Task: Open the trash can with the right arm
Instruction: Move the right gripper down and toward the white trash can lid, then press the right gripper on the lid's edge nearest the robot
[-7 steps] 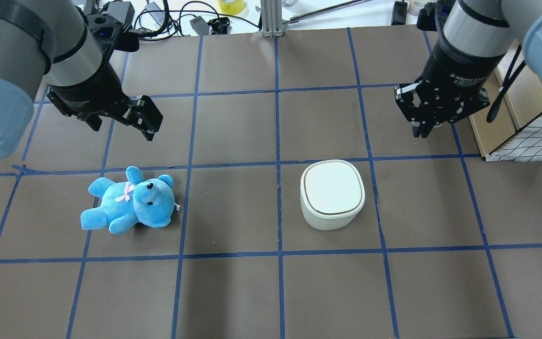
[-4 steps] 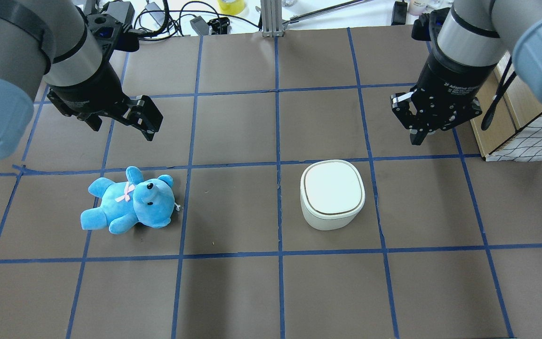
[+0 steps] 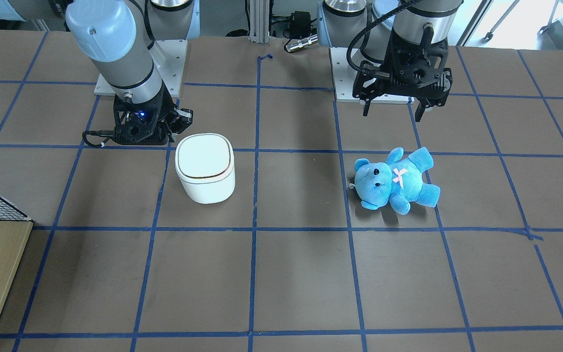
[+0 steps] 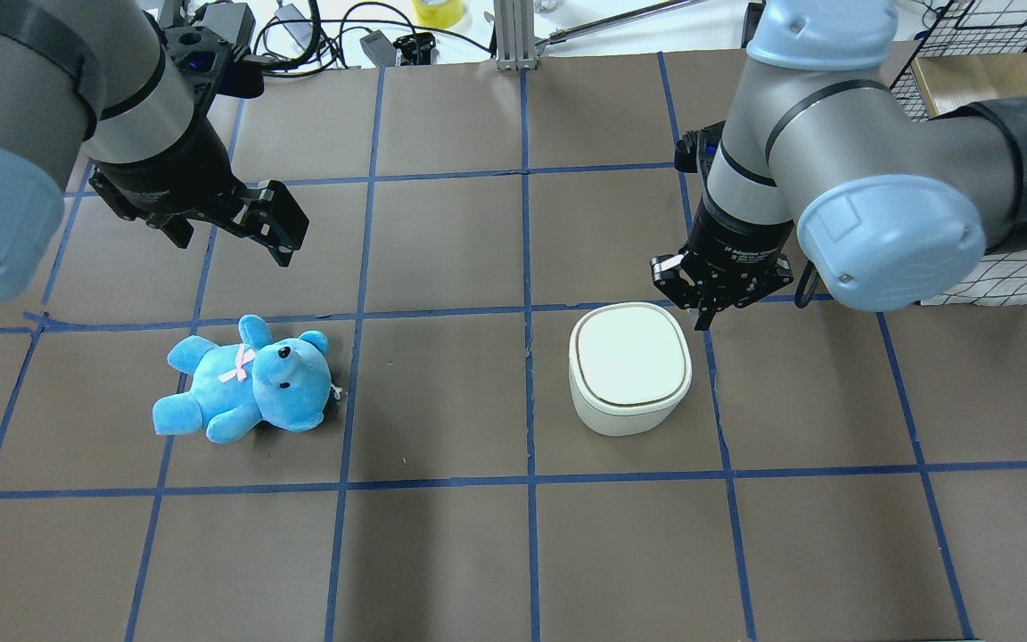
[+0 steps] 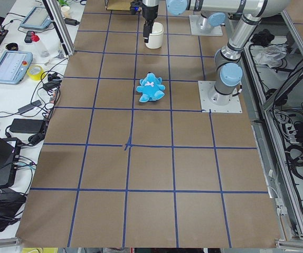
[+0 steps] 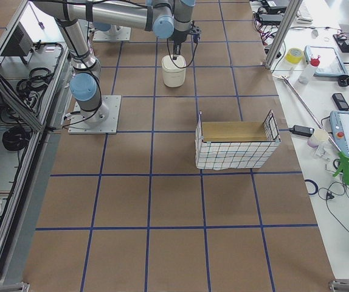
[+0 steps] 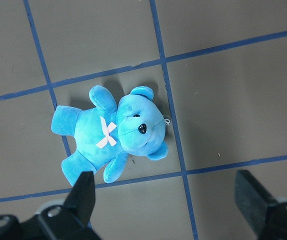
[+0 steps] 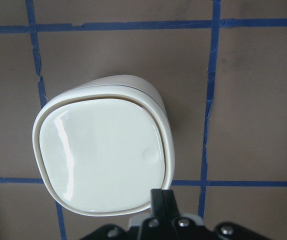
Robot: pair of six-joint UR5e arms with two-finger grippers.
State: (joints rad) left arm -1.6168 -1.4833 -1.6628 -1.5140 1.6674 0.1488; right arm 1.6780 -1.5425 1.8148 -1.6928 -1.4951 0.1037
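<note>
The white trash can (image 4: 629, 366) stands with its lid down, right of the table's middle; it also shows in the front view (image 3: 205, 168) and fills the right wrist view (image 8: 103, 160). My right gripper (image 4: 703, 316) is shut and empty, pointing down just above the can's far right corner; its fingertips (image 8: 162, 199) meet at the lid's rim. In the front view this gripper (image 3: 166, 137) shows a blue light. My left gripper (image 4: 230, 234) is open and empty, hovering beyond the blue teddy bear (image 4: 246, 379); the left wrist view shows the bear (image 7: 111, 132) below it.
A wire basket with a wooden box (image 6: 235, 143) stands at the table's right side, partly behind my right arm (image 4: 870, 214). Cables and tools (image 4: 335, 36) lie beyond the far edge. Blue tape lines grid the brown table (image 4: 442, 553).
My right arm has swung left and nearer, bringing its shut gripper from the far right to the can's far right corner. The left arm, bear and can have not moved.
</note>
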